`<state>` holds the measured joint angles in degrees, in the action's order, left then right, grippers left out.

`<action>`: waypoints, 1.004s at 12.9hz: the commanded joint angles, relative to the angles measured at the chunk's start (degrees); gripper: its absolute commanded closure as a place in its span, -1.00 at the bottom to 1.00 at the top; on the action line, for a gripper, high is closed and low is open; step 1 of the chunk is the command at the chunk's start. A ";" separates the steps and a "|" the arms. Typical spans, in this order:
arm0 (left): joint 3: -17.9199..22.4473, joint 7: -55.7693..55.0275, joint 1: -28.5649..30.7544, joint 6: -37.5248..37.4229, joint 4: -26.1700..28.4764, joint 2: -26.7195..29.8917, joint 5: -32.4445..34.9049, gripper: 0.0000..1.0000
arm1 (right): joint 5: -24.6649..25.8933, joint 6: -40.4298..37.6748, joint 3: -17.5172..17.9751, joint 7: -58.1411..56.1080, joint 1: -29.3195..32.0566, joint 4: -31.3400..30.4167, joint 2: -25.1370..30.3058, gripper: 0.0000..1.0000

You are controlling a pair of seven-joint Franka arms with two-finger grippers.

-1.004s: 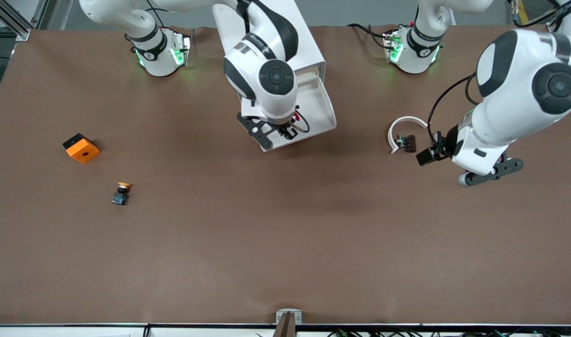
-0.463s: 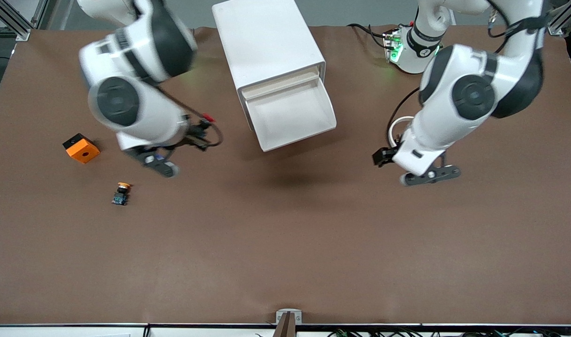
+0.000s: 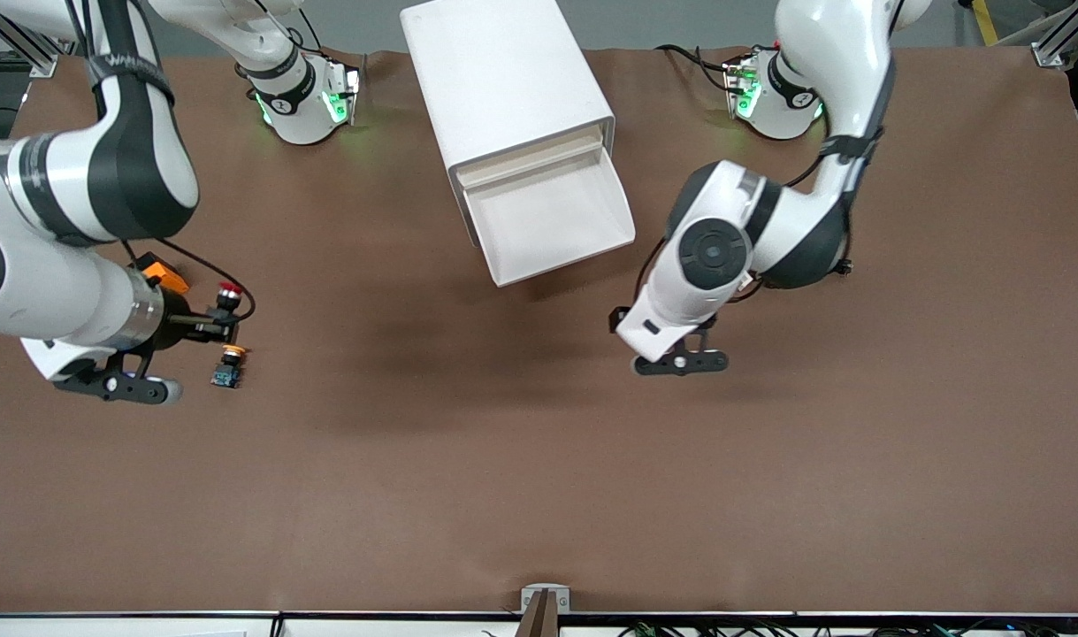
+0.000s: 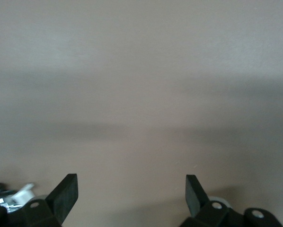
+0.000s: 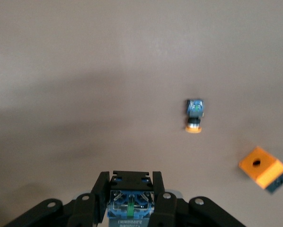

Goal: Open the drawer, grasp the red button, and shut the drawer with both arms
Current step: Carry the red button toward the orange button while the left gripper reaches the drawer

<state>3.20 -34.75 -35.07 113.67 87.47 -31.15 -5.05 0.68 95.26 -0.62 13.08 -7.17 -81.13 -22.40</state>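
My right gripper (image 3: 223,324) is shut on the red-capped button (image 3: 229,289) and holds it up over the table at the right arm's end. It hangs just above the orange-yellow-capped button (image 3: 228,364). In the right wrist view the fingers (image 5: 102,191) clamp the button's blue-and-black base (image 5: 130,204). My left gripper (image 3: 617,317) is open and empty over bare table, beside the drawer's front corner; the left wrist view shows its gripper (image 4: 132,183) over brown table, with a white and black thing at the lower left edge. The white cabinet (image 3: 503,80) has its drawer (image 3: 552,221) pulled open and empty.
An orange block (image 3: 165,273) with a black side lies partly under the right arm. The right wrist view shows the block (image 5: 263,168) and the orange-yellow button (image 5: 194,115) on the table. The brown table (image 3: 539,460) spreads wide toward the front camera.
The right arm swung from over the open drawer to its own end of the table, carrying the red button. The left arm moved from its end toward the drawer's front.
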 commanded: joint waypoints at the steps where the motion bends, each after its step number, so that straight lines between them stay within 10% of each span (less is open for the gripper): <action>1: 0.14 -10.73 -3.50 0.85 -1.69 -3.21 1.09 -1.00 | 1.25 8.50 1.23 -4.64 1.98 -5.07 -1.76 0.69; 13: -11.45 -23.25 -5.54 -10.29 4.46 -1.11 -2.95 -1.00 | 5.12 32.17 1.23 -9.30 4.97 -16.16 -12.22 0.68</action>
<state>-6.52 -56.60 -40.74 106.24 90.33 -34.43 -7.01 4.69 125.93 -0.46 4.76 -3.55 -96.38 -34.07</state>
